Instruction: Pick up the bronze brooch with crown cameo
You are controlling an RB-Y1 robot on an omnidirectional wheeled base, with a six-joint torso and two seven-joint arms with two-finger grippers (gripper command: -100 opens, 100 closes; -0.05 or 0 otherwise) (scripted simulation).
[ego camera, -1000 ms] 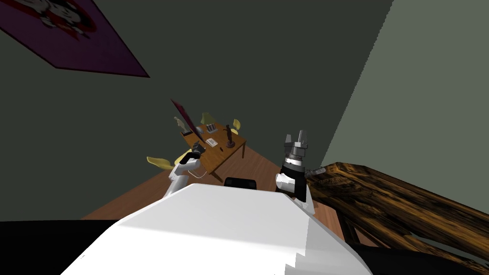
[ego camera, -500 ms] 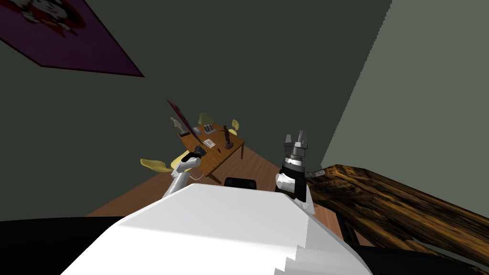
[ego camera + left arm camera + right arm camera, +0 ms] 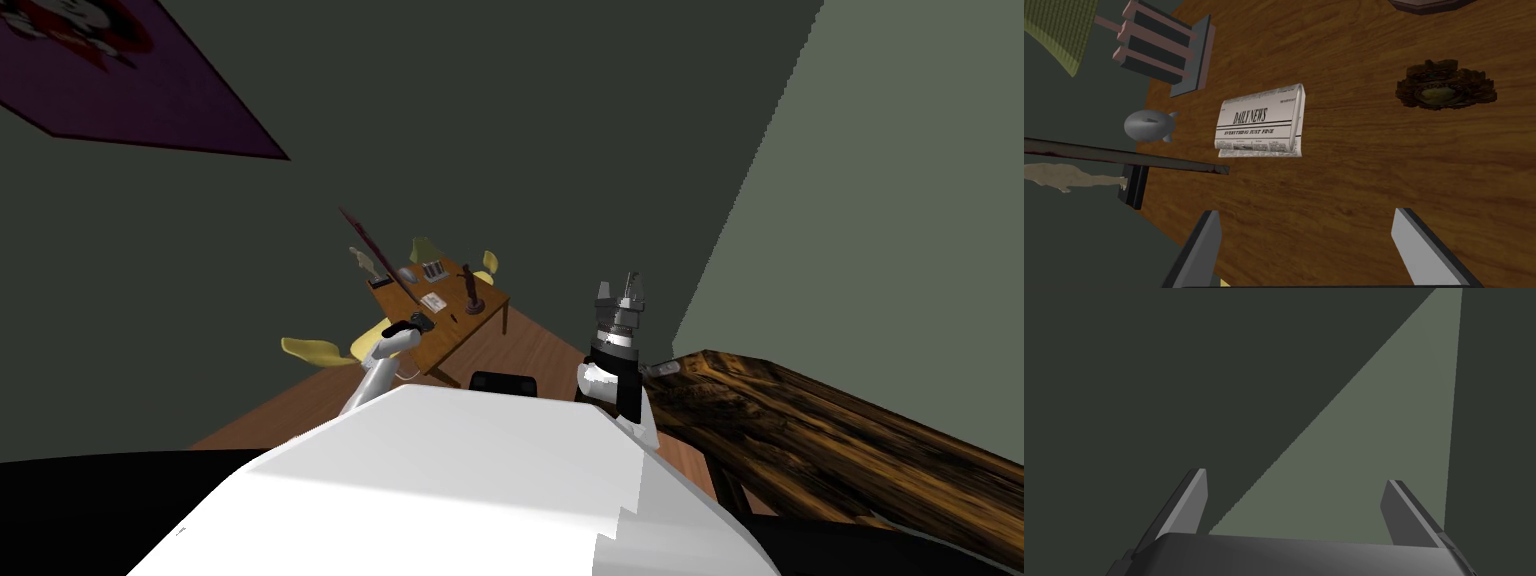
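Left gripper (image 3: 1306, 212) hovers over the wooden table (image 3: 1334, 185), fingers spread wide. The brooch (image 3: 1445, 90) lies flat on it beyond one fingertip, apart from a folded newspaper (image 3: 1259, 122) reading "DAILY NEWS / EVERYTHING JUST FINE". Right gripper (image 3: 1294, 474) is up, fingers spread too.

Brooch (image 3: 1445, 91) dark bronze, centre perhaps olive; table (image 3: 1349, 190) reddish-brown woodgrain.

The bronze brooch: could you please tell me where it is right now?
In the left wrist view, the brooch lies flat on the wooden table, ahead of the open left gripper and apart from the folded newspaper beside it.
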